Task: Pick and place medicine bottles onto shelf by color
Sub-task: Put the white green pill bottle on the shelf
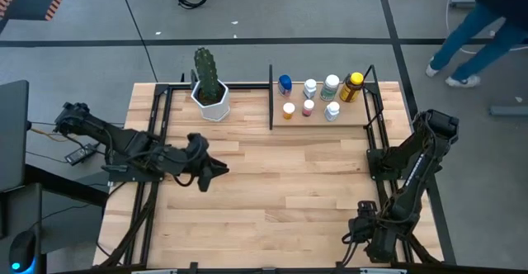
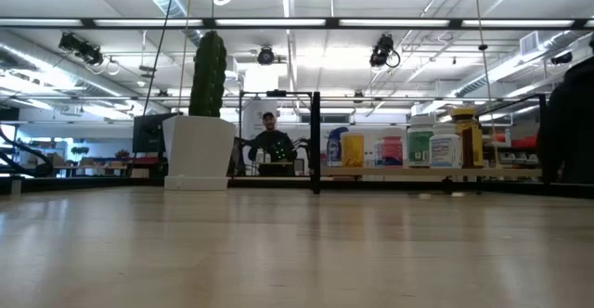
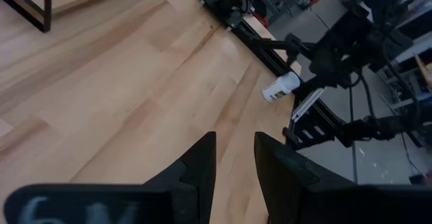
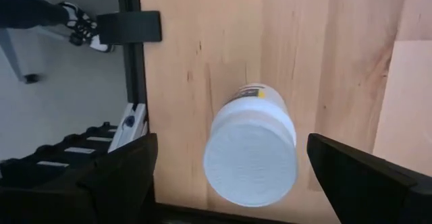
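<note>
We see seven medicine bottles (image 1: 318, 95) standing on the shelf (image 1: 355, 119) at the table's far right corner: a blue one (image 1: 285, 83), a white one, a green one with a white cap, an amber one (image 1: 353, 86), and in front an orange one (image 1: 289, 110), a pink one (image 1: 308, 108) and another white one (image 1: 332, 111). The last, a white bottle (image 4: 251, 152), stands upright by the table's (image 1: 272, 183) right edge, near its front corner. The right gripper (image 4: 229, 177) hangs over it, fingers spread wide to either side of the white cap, touching nothing.

The left gripper (image 1: 216, 170) rests near the table's left-middle, its fingers (image 3: 196, 177) nearly together and grasping nothing. A cactus in a white hexagonal pot (image 1: 210, 99) stands at the far edge, left of the shelf's black post (image 1: 271, 99). Beyond the table someone walks past (only legs and shoes (image 1: 462, 51) show).
</note>
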Controlling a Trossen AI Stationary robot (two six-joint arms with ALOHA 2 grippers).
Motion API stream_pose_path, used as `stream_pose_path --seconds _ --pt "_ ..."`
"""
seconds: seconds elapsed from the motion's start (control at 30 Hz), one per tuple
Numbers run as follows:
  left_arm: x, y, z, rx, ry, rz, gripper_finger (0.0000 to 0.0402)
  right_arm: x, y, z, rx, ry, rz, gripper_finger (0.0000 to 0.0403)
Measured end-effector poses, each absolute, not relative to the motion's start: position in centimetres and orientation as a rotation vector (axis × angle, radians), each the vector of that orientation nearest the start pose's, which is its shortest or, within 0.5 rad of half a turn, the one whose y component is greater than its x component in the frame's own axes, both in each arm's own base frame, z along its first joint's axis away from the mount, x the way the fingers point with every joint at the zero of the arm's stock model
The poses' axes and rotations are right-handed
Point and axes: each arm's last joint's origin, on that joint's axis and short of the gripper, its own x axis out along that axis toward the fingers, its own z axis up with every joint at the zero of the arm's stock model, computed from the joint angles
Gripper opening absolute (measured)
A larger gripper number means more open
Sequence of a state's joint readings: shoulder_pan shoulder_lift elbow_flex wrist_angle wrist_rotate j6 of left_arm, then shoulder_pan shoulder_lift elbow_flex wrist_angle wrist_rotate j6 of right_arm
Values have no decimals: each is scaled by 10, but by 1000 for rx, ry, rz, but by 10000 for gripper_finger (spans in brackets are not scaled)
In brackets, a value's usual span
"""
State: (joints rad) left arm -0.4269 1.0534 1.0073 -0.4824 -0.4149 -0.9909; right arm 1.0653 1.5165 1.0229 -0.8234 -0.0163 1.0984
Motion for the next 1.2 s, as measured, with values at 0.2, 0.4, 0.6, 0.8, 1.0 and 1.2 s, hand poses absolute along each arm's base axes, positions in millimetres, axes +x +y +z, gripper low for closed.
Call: stream_pose_path --seconds 0.2,0.4,0.6,0.8,1.0,1.2 --pt "202 -83 334 -752 447 208 107 130 235 209 193 1484 78 379" --pt "202 -84 334 -751 448 205 107 129 233 208 204 1496 35 338" --pt "202 -84 334 -752 448 205 107 129 233 208 220 1487 14 308" --pt "202 -84 334 -752 448 205 107 129 233 208 222 1479 6 287" --pt "202 -84 334 -752 448 205 107 130 232 208 241 1455 -34 254" --pt "202 -84 334 -752 448 205 107 131 230 209 283 1453 -92 215"
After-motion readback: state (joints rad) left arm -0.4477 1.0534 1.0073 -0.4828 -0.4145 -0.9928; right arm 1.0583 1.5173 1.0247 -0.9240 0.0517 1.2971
